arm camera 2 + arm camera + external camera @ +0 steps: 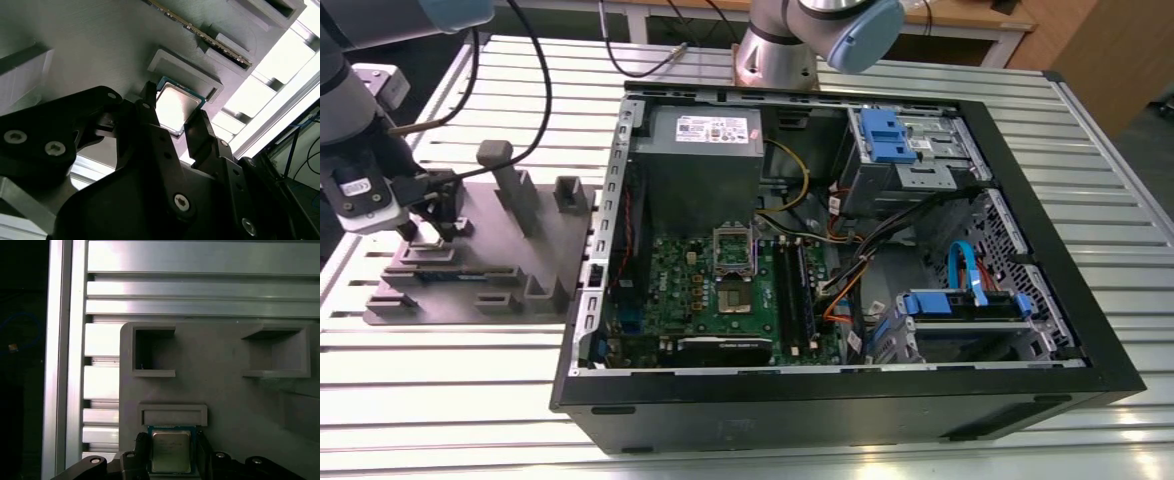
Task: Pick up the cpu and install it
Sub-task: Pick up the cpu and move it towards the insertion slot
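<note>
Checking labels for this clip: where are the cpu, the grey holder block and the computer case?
cpu (171, 450): first wrist view, centre of its metal top.
grey holder block (554, 250): exterior view, bare top surface.
computer case (827, 400): exterior view, black near wall.

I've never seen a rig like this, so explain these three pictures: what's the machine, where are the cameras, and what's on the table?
This is one robot arm with a gripper for grasping parts. The exterior view comes from a camera off the arm: it shows a slatted metal table, an open computer case with its green motherboard exposed, and, on the exterior view's left, a grey holder block. Both wrist views come from cameras riding on the arm. They show the gripper down at the cpu, a small silvery square chip on that holder, not yet in the computer.
</note>
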